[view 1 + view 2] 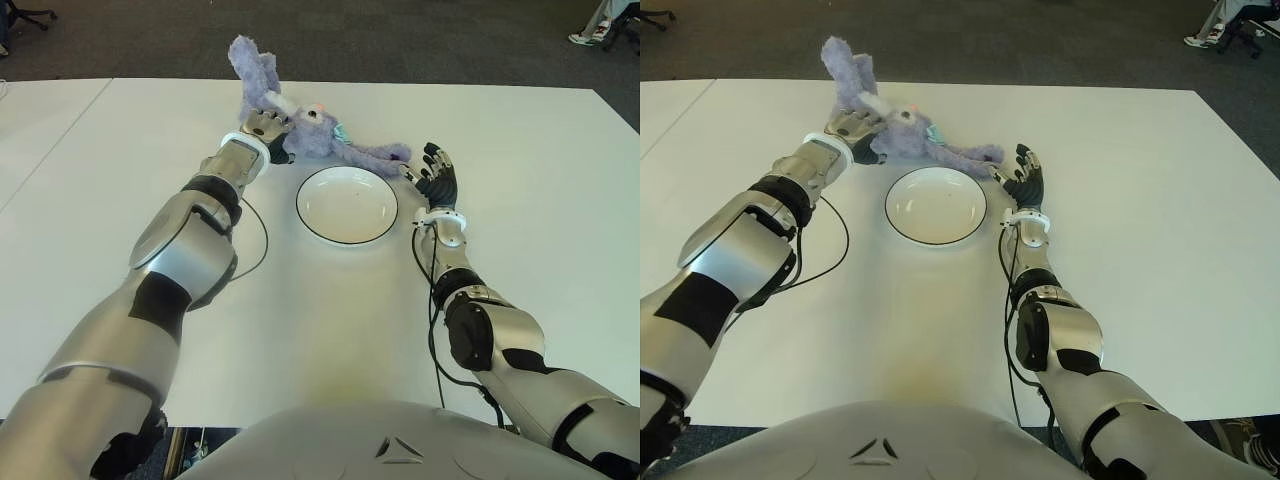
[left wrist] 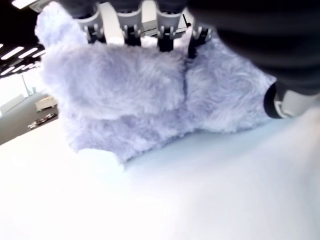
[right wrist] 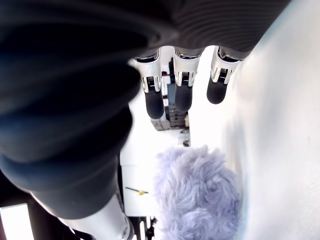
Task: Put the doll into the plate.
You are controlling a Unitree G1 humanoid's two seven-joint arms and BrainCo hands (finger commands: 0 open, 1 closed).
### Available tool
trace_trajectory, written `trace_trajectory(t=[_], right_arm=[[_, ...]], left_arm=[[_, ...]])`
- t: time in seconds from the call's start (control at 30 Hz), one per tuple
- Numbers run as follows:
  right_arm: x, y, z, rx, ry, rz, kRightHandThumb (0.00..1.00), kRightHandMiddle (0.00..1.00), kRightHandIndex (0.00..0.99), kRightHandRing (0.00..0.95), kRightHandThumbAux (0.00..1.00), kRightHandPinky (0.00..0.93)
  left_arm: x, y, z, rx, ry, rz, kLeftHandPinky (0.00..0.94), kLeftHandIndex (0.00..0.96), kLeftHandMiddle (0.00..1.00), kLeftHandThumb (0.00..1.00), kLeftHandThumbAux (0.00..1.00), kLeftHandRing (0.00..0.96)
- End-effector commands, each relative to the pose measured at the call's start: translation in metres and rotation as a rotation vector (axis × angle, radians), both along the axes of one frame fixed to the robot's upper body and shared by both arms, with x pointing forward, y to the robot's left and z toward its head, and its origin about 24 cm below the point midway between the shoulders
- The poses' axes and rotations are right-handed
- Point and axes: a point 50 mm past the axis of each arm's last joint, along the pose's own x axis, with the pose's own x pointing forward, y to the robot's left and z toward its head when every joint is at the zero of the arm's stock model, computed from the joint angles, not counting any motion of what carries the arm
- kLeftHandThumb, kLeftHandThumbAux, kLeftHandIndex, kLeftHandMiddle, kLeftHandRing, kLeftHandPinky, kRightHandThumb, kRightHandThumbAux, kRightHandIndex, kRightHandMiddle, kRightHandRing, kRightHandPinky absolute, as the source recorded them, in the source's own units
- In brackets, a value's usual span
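Even, bright overhead light leaves the white tabletop (image 1: pixel 330 320) nearly shadowless. Both wrist views are washed out, with close parts blurred and dark.

My left arm is stretched far forward, left hand (image 1: pixel 266 127) with fingers (image 2: pixel 131 22) loosely bent over the doll. My right arm reaches forward too, right hand (image 1: pixel 437 177) with fingers (image 3: pixel 154 102) extended, relaxed, gripping nothing.

No readable text, labels, numbers; possibly a logo on robot torso (image 1: pixel 398 448), illegible.
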Motion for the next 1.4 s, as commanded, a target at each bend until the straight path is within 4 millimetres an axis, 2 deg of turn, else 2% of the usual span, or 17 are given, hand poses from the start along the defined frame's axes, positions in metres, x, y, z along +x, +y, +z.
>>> trace_trajectory(t=[0.03, 0.47, 0.53, 0.57, 0.63, 0.67, 0.77, 0.8, 0.9, 0.93, 1.0, 1.03, 1.1, 1.13, 1.23, 1.27, 1.4], right_arm=[[-0.091, 0.009, -0.107, 0.106, 0.495, -0.026, 0.259, 0.136, 0.182, 0.092, 0.913, 0.067], [-0.091, 0.007, -0.106, 0.123, 0.489, -0.037, 0.288, 0.143, 0.194, 0.093, 0.912, 0.062], [-0.091, 0.007, -0.107, 0.133, 0.488, -0.042, 0.311, 0.148, 0.205, 0.097, 0.915, 0.069], [-0.091, 0.007, -0.107, 0.138, 0.488, -0.045, 0.319, 0.150, 0.209, 0.098, 0.916, 0.068], [-0.091, 0.006, -0.107, 0.142, 0.488, -0.047, 0.333, 0.151, 0.213, 0.098, 0.915, 0.064], [-0.091, 0.006, -0.107, 0.142, 0.489, -0.047, 0.336, 0.152, 0.213, 0.098, 0.914, 0.064], [-0.091, 0.006, -0.106, 0.141, 0.491, -0.046, 0.340, 0.154, 0.213, 0.102, 0.912, 0.071], [-0.091, 0.006, -0.106, 0.141, 0.491, -0.045, 0.343, 0.156, 0.214, 0.103, 0.912, 0.068], [-0.090, 0.006, -0.106, 0.138, 0.489, -0.044, 0.347, 0.156, 0.215, 0.103, 0.912, 0.067], [-0.090, 0.006, -0.106, 0.137, 0.489, -0.044, 0.349, 0.157, 0.217, 0.103, 0.912, 0.065], [-0.090, 0.006, -0.106, 0.136, 0.488, -0.043, 0.353, 0.157, 0.217, 0.103, 0.911, 0.065], [-0.090, 0.006, -0.106, 0.135, 0.485, -0.044, 0.356, 0.157, 0.218, 0.103, 0.911, 0.065], [-0.090, 0.006, -0.105, 0.134, 0.478, -0.045, 0.370, 0.158, 0.219, 0.102, 0.909, 0.067], [-0.090, 0.006, -0.105, 0.134, 0.475, -0.047, 0.382, 0.159, 0.221, 0.102, 0.907, 0.067], [-0.090, 0.006, -0.105, 0.131, 0.475, -0.050, 0.404, 0.162, 0.228, 0.104, 0.907, 0.069], [-0.090, 0.006, -0.105, 0.130, 0.475, -0.050, 0.407, 0.162, 0.230, 0.104, 0.906, 0.068], [-0.090, 0.006, -0.105, 0.125, 0.477, -0.050, 0.415, 0.163, 0.236, 0.105, 0.904, 0.069]], left_arm=[[-0.013, 0.007, -0.030, -0.003, 0.145, 0.062, 0.000, 0.000, 0.000, 0.343, 0.326, 0.010], [-0.016, 0.025, -0.035, 0.108, 0.135, 0.068, 0.000, 0.000, 0.000, 0.345, 0.333, 0.023], [-0.017, 0.027, -0.037, 0.148, 0.122, 0.063, 0.015, 0.000, 0.000, 0.382, 0.339, 0.041], [-0.018, 0.028, -0.038, 0.164, 0.110, 0.059, 0.138, 0.000, 0.000, 0.443, 0.359, 0.147], [-0.019, 0.028, -0.040, 0.175, 0.097, 0.055, 0.412, 0.000, 0.064, 0.568, 0.385, 0.329], [-0.019, 0.027, -0.040, 0.176, 0.091, 0.054, 0.442, 0.000, 0.071, 0.582, 0.387, 0.349], [-0.019, 0.026, -0.039, 0.162, 0.064, 0.046, 0.455, 0.031, 0.159, 0.686, 0.382, 0.369], [-0.019, 0.025, -0.040, 0.159, 0.059, 0.042, 0.440, 0.068, 0.197, 0.720, 0.385, 0.379], [-0.018, 0.022, -0.038, 0.153, 0.044, 0.030, 0.432, 0.089, 0.214, 0.739, 0.387, 0.381], [-0.017, 0.021, -0.037, 0.150, 0.039, 0.026, 0.456, 0.113, 0.236, 0.857, 0.430, 0.397], [-0.017, 0.020, -0.036, 0.148, 0.034, 0.026, 0.463, 0.120, 0.243, 0.894, 0.441, 0.402], [-0.017, 0.022, -0.036, 0.150, 0.032, 0.030, 0.478, 0.126, 0.260, 0.973, 0.629, 0.377], [-0.017, 0.024, -0.036, 0.152, 0.023, 0.041, 0.489, 0.163, 0.318, 0.996, 0.684, 0.372], [-0.017, 0.025, -0.036, 0.153, 0.017, 0.045, 0.507, 0.246, 0.348, 0.999, 0.677, 0.420], [-0.021, 0.046, -0.039, 0.179, -0.001, 0.089, 0.529, 0.327, 0.425, 1.000, 0.669, 0.467], [-0.022, 0.050, -0.039, 0.184, -0.004, 0.096, 0.522, 0.338, 0.430, 1.000, 0.666, 0.497], [-0.026, 0.059, -0.043, 0.207, -0.023, 0.110, 0.509, 0.376, 0.433, 1.000, 0.661, 0.512]])
